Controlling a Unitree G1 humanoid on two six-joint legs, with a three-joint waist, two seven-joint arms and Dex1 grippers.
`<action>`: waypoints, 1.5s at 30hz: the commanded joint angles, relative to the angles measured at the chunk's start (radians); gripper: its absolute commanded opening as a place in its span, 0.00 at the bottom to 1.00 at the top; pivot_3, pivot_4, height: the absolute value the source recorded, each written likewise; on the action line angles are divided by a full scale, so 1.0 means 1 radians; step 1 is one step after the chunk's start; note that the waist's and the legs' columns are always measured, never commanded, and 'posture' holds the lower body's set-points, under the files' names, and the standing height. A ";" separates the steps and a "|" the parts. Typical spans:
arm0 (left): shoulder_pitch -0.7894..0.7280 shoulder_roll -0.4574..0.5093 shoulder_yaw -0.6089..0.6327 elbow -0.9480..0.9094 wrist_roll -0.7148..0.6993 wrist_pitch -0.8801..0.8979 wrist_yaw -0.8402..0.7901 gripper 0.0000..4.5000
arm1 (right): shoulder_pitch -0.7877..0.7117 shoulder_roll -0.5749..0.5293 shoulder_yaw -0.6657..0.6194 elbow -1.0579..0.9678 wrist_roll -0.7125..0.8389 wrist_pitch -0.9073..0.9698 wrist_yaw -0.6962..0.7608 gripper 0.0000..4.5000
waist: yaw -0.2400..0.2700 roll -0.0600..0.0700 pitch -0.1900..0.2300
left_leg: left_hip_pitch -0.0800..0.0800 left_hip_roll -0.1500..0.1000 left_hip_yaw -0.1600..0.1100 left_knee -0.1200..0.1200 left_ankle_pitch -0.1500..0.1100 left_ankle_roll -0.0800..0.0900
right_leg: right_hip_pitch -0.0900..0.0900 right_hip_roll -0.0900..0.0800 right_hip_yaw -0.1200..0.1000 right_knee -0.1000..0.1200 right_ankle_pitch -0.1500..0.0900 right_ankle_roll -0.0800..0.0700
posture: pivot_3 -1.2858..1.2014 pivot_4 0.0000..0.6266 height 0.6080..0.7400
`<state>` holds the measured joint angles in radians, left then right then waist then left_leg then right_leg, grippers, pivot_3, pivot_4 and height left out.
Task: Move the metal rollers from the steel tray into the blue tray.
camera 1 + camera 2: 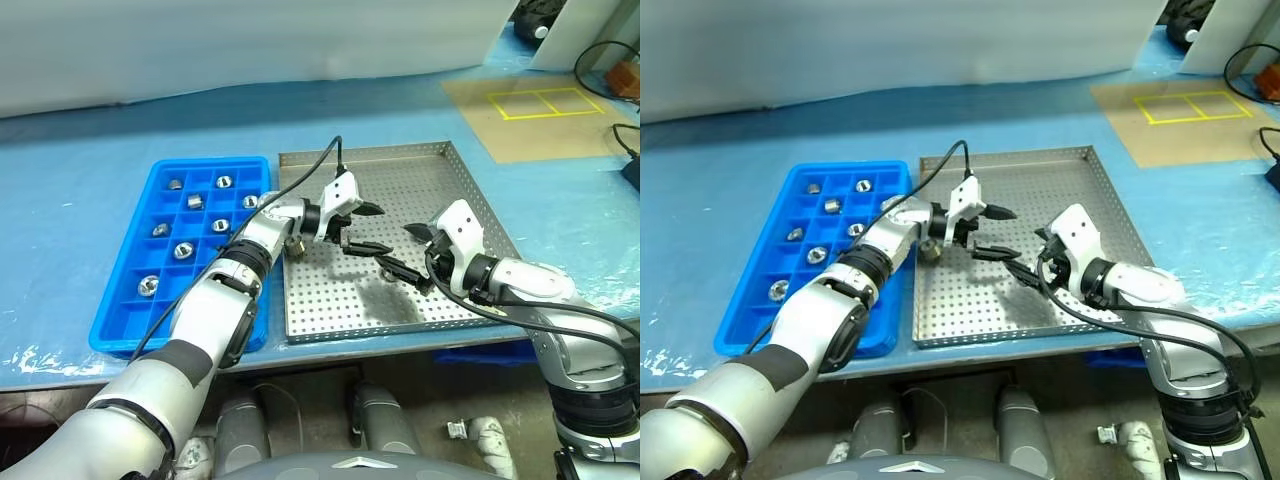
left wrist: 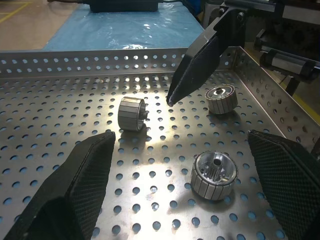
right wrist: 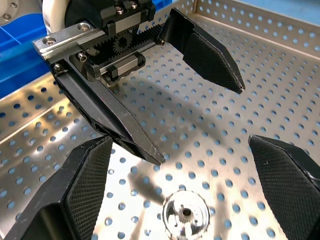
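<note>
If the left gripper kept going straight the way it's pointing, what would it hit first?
Probably the right gripper, whose finger hangs directly ahead of the open left gripper. Lower, metal rollers sit on the steel tray; depth is uncertain.

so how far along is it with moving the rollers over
Well along: about eight metal rollers already sit in compartments of the blue tray. Nothing is in hand; the left end effector and right end effector both hang open over the steel tray. Left to move: the left wrist view shows three rollers on its floor.
</note>
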<state>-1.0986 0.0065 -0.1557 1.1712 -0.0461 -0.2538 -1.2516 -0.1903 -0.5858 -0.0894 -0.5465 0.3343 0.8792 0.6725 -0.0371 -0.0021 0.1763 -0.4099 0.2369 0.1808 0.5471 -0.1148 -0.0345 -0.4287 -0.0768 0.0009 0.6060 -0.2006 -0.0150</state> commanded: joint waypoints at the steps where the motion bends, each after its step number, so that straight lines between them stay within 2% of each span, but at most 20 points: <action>1: 0.026 -0.043 -0.050 0.024 0.053 -0.017 -0.065 0.99 | -0.023 -0.023 -0.174 -0.085 0.036 0.010 -0.062 1.00 | -0.006 0.000 0.000 | 0.000 0.000 0.000 0.000 0.000 0.000 | 0.000 0.000 0.000 0.000 0.000 0.000 | 0.23 0.24 1.00; 8: 0.041 -0.050 -0.065 0.040 0.079 -0.038 -0.055 0.99 | 0.017 -0.066 -0.347 -0.168 0.175 0.113 -0.052 1.00 | -0.015 0.000 0.000 | 0.000 0.000 0.000 0.002 -0.001 0.002 | 0.001 0.000 0.000 -0.001 0.000 0.000 | 0.22 0.24 1.00; 14: 0.035 -0.047 -0.065 0.052 0.088 -0.044 -0.048 0.99 | 0.168 -0.124 -0.408 -0.264 0.264 0.156 0.003 1.00 | -0.036 0.004 -0.002 | 0.000 -0.001 0.000 0.002 -0.003 0.004 | 0.002 -0.001 0.000 -0.003 0.000 0.001 | 0.21 0.24 1.00; 16: 0.030 -0.042 -0.061 0.060 0.096 -0.045 -0.033 0.99 | 0.220 -0.142 -0.455 -0.273 0.281 0.155 0.017 1.00 | -0.047 0.003 -0.002 | 0.002 -0.001 0.002 0.003 -0.004 0.006 | 0.003 -0.001 0.001 -0.004 -0.004 0.007 | 0.21 0.24 1.00; 20: 0.030 -0.035 -0.050 0.072 0.106 -0.052 -0.014 0.99 | 0.269 -0.162 -0.502 -0.270 0.297 0.142 0.011 1.00 | -0.060 0.003 -0.002 | 0.001 -0.002 0.001 0.004 -0.004 0.006 | 0.003 -0.001 0.000 -0.004 -0.005 0.009 | 0.21 0.24 1.00; 26: 0.034 -0.030 -0.038 0.073 0.108 -0.051 0.006 0.99 | 0.242 -0.171 -0.461 -0.236 0.296 0.113 -0.023 1.00 | -0.086 0.003 -0.002 | -0.001 -0.006 0.001 0.012 -0.007 0.011 | 0.003 -0.004 -0.001 -0.004 -0.006 0.010 | 0.22 0.24 1.00; 30: 0.034 -0.026 -0.026 0.069 0.103 -0.047 0.006 0.99 | 0.222 -0.173 -0.418 -0.221 0.294 0.100 -0.040 1.00 | -0.095 0.003 -0.002 | -0.003 -0.015 0.001 0.015 -0.010 0.016 | 0.003 -0.013 -0.001 -0.004 -0.006 0.012 | 0.22 0.24 1.00; 36: 0.049 -0.016 -0.031 0.067 0.112 -0.044 0.002 0.99 | 0.171 -0.177 -0.378 -0.186 0.282 0.089 -0.075 1.00 | -0.114 0.003 -0.002 | -0.008 -0.018 0.000 0.017 -0.013 0.021 | 0.005 -0.016 -0.001 -0.011 -0.006 0.013 | 0.23 0.24 1.00; 45: 0.051 -0.035 -0.060 0.088 0.189 -0.034 0.184 0.99 | 0.164 -0.176 -0.361 -0.186 0.296 0.097 -0.105 1.00 | -0.117 0.004 -0.002 | -0.010 -0.019 0.000 0.015 -0.016 0.026 | 0.007 -0.017 -0.002 -0.017 -0.001 0.006 | 0.23 0.24 1.00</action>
<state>-1.0512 -0.0224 -0.2176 1.2620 0.1356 -0.2820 -1.0969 -0.0212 -0.7525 -0.4401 -0.7115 0.6172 0.9853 0.5774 -0.1542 0.0014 0.1742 -0.4204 0.2181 0.1806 0.5621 -0.1311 -0.0085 -0.4219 -0.0936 -0.0009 0.5888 -0.2013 -0.0092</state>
